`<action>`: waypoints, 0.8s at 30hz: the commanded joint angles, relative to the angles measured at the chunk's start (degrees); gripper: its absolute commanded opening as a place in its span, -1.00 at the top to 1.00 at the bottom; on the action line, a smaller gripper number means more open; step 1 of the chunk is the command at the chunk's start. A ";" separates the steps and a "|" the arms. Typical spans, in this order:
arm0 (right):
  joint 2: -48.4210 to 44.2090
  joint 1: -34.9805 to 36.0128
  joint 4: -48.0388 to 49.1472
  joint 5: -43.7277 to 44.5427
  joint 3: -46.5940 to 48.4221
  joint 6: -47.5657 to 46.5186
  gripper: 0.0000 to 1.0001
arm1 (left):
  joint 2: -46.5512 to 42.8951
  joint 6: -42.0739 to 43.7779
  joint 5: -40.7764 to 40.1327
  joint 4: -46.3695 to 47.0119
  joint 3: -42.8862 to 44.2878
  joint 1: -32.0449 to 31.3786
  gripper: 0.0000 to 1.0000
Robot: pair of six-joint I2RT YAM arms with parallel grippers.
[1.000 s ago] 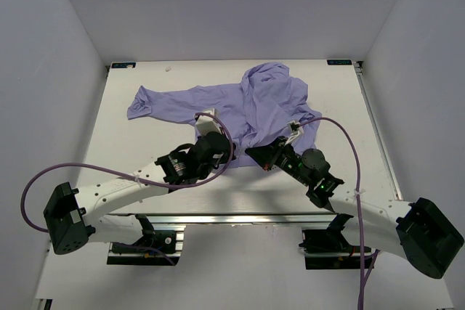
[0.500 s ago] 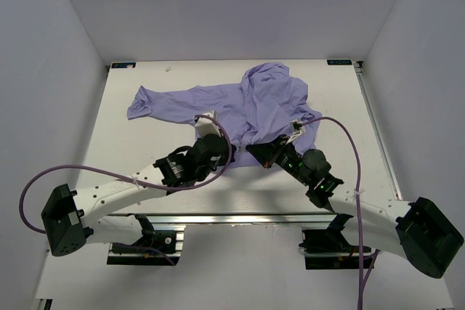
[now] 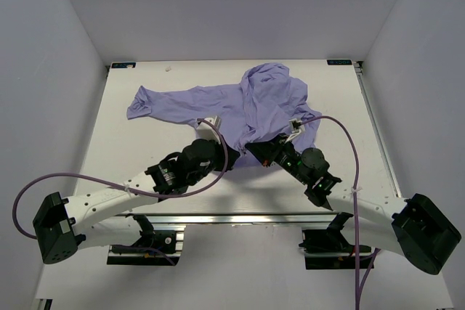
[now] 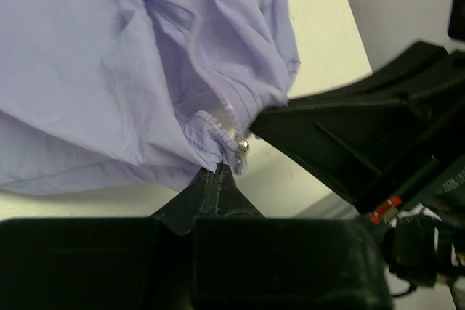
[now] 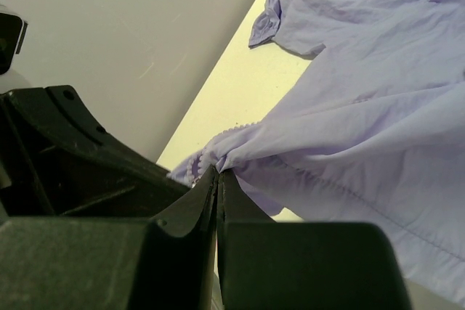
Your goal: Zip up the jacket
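Thin lavender jacket (image 3: 254, 103), wrinkled, spread over the middle and far part of the desk (image 3: 145, 157), with one sleeve (image 3: 156, 103) out toward the left. Looks very light and limp: gives no resistance, bunches and slides under any pull, so probably needs tension from two sides for zipping. Seems not fragile, but likely to catch in the zipper. Best to take at the lower front edge, close to the zipper teeth (image 5: 229, 131), and at the small metal slider (image 4: 243, 146). At this moment pinched by the left fingers (image 4: 207, 194), pressed together on the bunched fabric just beside that slider, and by the right fingers (image 5: 200, 201), also closed tight, on the other front edge at the visible teeth. Both grips near each other at the near side of the jacket.
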 commanded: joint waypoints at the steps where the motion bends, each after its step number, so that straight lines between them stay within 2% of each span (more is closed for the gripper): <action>1: -0.39 0.10 5.28 0.36 3.29 -1.55 1.00 | -0.70 3.54 7.85 2.37 -0.46 0.07 1.00; 7: -0.30 -0.25 4.40 -1.66 3.83 -1.55 1.00 | -0.96 6.00 14.09 3.16 -2.12 0.07 1.00; 16: -3.46 -0.69 -0.25 -1.83 4.97 -3.13 1.00 | 3.61 6.79 14.81 -4.39 -0.81 0.07 1.00; 24: -4.69 -0.69 -14.65 -8.94 6.02 -2.96 1.00 | 5.20 6.53 14.35 -8.97 0.68 0.07 1.00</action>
